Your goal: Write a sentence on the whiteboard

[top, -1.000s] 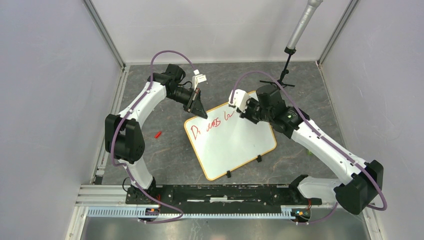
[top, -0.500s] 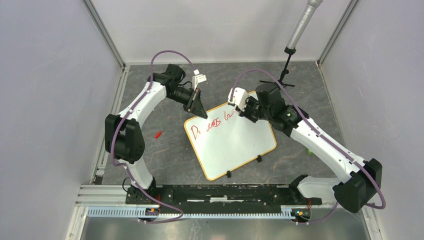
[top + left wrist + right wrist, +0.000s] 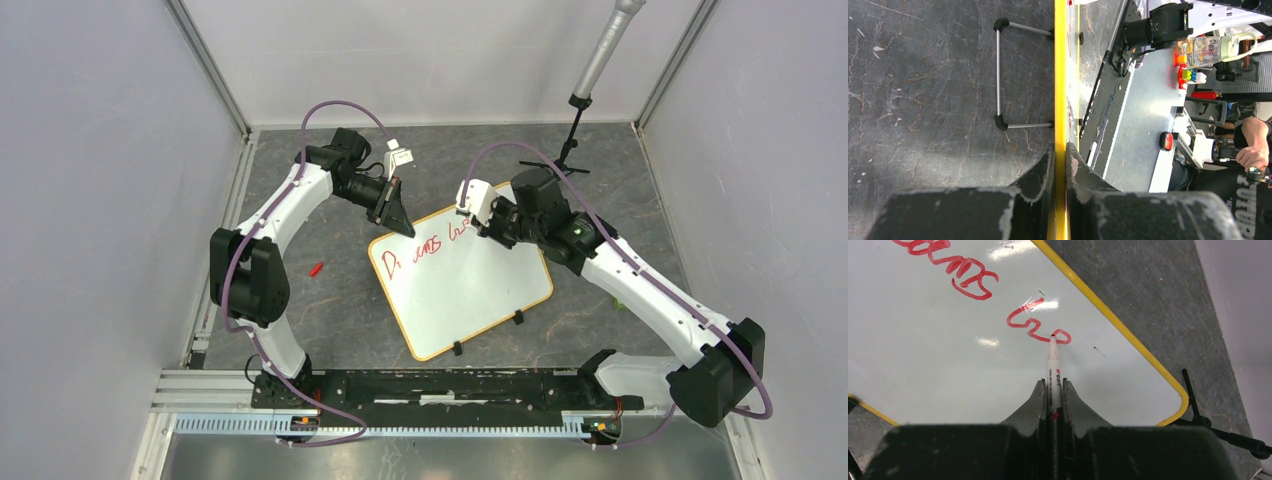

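Pinning the whiteboard (image 3: 465, 290), propped at a slant on the worktop (image 3: 330, 310), with the left claw (image 3: 1060, 150) clamped shut on its yellow rim (image 3: 1060, 75) (probably the best hold: thin, stiff, light, slick-faced). Pressing a red marker (image 3: 1053, 362), nipped tight in the right claw (image 3: 1053, 387), onto the sentence (image 3: 1020, 311) at its second word.

From above, my right arm (image 3: 610, 265) hid the whiteboard's (image 3: 470, 290) far corner, and the sentence (image 3: 432, 247) was too small to read. At my right wrist, the top edge cut its first letters; my right end effector (image 3: 1053, 385) hid the marker's (image 3: 1053, 365) rear.
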`<state>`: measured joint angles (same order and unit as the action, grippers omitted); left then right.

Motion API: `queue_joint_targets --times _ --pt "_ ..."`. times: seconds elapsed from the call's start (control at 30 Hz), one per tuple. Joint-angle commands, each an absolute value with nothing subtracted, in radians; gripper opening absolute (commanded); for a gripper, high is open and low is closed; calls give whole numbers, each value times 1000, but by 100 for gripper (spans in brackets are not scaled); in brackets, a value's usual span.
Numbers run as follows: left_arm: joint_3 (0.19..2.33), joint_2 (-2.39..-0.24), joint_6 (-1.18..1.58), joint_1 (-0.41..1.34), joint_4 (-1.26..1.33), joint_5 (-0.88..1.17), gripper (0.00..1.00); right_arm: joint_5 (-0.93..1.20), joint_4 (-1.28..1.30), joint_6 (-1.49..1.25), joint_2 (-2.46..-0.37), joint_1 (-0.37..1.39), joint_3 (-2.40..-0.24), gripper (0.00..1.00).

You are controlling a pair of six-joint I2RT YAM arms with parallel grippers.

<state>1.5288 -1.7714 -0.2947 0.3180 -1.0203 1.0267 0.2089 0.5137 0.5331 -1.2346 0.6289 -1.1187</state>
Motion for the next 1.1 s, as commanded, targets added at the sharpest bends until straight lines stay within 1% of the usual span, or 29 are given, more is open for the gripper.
queue_joint_targets --times 0.0,0.57,0.87,1.07 --pt "1519 -1795 -359 355 -1048 988 2 193 532 554 -1213 634 -1107 0" --pt "1523 -1799 -356 356 -1048 988 2 112 495 545 -1237 611 -1161 0" --pt "1523 -1798 -356 355 -1048 986 2 124 504 548 -1237 607 -1166 0" --pt "1525 -1798 -355 356 -1048 986 2 159 530 547 -1221 608 -1126 0"
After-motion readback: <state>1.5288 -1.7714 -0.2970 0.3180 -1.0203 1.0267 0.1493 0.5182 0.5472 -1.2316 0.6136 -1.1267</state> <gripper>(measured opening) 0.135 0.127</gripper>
